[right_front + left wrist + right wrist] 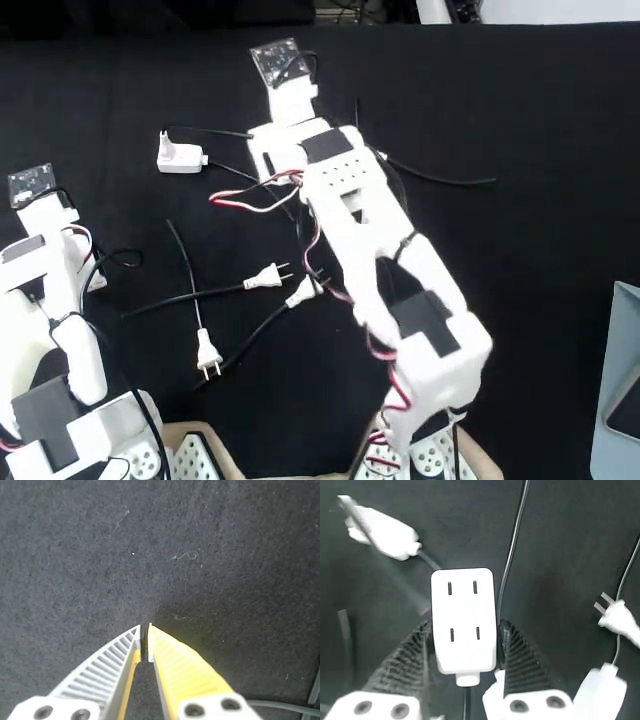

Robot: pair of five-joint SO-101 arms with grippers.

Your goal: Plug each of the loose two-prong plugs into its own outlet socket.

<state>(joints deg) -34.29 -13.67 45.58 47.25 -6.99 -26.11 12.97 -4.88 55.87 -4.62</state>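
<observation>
High view: three loose plugs (265, 277) lie unplugged on the black cloth (520, 120), close beside the right arm (370, 230).
Left wrist view: left pincer (145, 630) is pinched right shut with nothing in it, over the cloth.
Right wrist view: right pincer (465, 630) is clamped on the outlet block (463, 595), its two sockets unfilled, and one of the plugs (615, 617) lies nearby.

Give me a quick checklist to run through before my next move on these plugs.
1. Outlet block steadied: ok, the right gripper clamps both its sides.
2. Sockets free: ok, both slot pairs are empty.
3. Left gripper ready to grasp: not ok, shut over bare cloth.
4. Two-prong plug accessible: ok, lying free, prongs exposed.
5. Cords untangled: not ok, two cross each other.
</observation>
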